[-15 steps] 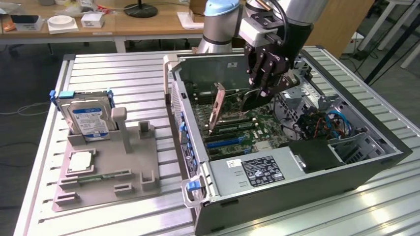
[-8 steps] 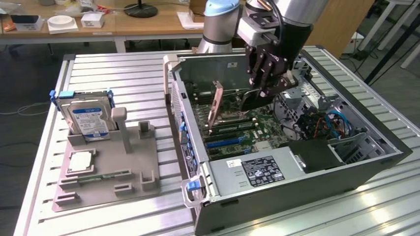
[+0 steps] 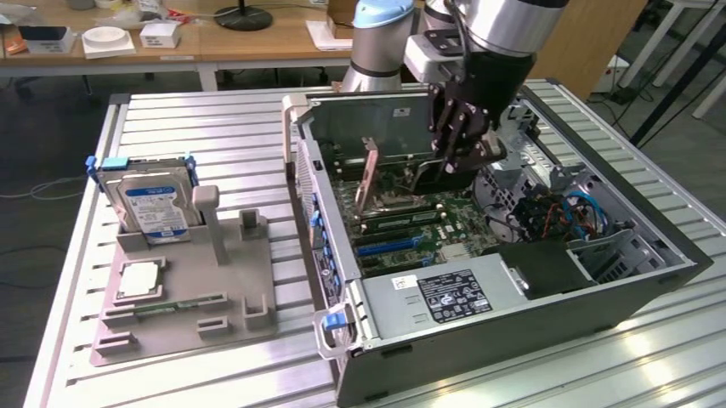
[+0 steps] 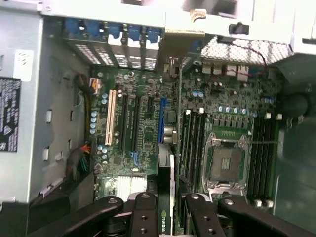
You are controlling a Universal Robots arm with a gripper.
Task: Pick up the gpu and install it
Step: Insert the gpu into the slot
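Gripper (image 3: 454, 170) sits low inside the open computer case (image 3: 635, 280), claw clamped on the gpu (image 4: 164, 223). Card stands on edge over the motherboard (image 4: 133, 123), bracket end toward the case's slot-cover wall.
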